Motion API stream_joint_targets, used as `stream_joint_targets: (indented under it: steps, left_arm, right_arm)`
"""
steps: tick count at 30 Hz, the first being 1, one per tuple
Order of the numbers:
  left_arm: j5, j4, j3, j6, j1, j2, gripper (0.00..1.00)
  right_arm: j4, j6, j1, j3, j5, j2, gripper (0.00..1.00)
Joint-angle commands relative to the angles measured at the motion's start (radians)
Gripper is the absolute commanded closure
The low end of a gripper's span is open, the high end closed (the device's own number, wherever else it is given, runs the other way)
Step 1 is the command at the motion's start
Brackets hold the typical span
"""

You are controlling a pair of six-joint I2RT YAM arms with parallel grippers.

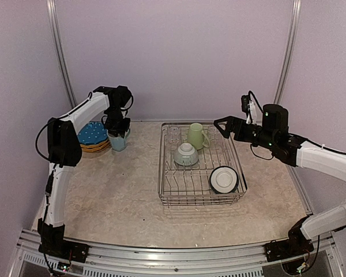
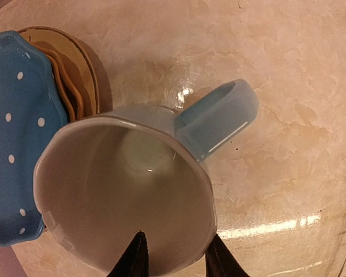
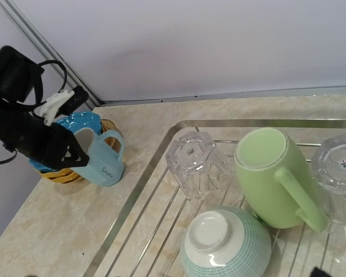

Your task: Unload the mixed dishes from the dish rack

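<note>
My left gripper [image 1: 118, 131] is letting go of the rim of the light blue mug [image 1: 119, 142], one finger inside and one outside [image 2: 176, 259]. The mug [image 2: 121, 190] is upright at the table's far left, next to the blue white-dotted plate [image 2: 11, 127], which lies on a stack of yellow plates [image 2: 75, 69]. The dish rack [image 1: 202, 199] holds the pale green mug [image 1: 196, 136], an upside-down bowl [image 1: 186, 154], a white plate [image 1: 224, 179] and two clear glasses [image 1: 173, 135]. My right gripper [image 1: 222, 127] hovers open and empty over the rack's far right corner.
The right wrist view shows an upturned glass [image 3: 196, 164], the green mug [image 3: 271, 176], the bowl [image 3: 225, 245], a second glass [image 3: 340, 173] and the rack's rim [image 3: 144, 184]. Walls enclose the table at the back and sides.
</note>
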Motion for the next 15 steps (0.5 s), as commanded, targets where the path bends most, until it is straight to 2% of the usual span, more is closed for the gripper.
stream_joint_targets:
  steps: [1, 7, 15]
  left_arm:
    - [-0.019, -0.01, 0.024, 0.008, 0.003, -0.054, 0.66]
    - [0.0, -0.017, 0.028, 0.003, -0.005, -0.098, 0.6]
    - [0.016, 0.052, -0.073, -0.008, -0.039, -0.271, 0.35]
  right_arm:
    - [0.0, 0.004, -0.008, 0.02, -0.002, 0.018, 0.0]
    - [-0.028, -0.033, -0.008, 0.033, 0.024, 0.047, 0.0]
    - [-0.247, -0.223, -0.009, 0.196, 0.145, 0.215, 0.0]
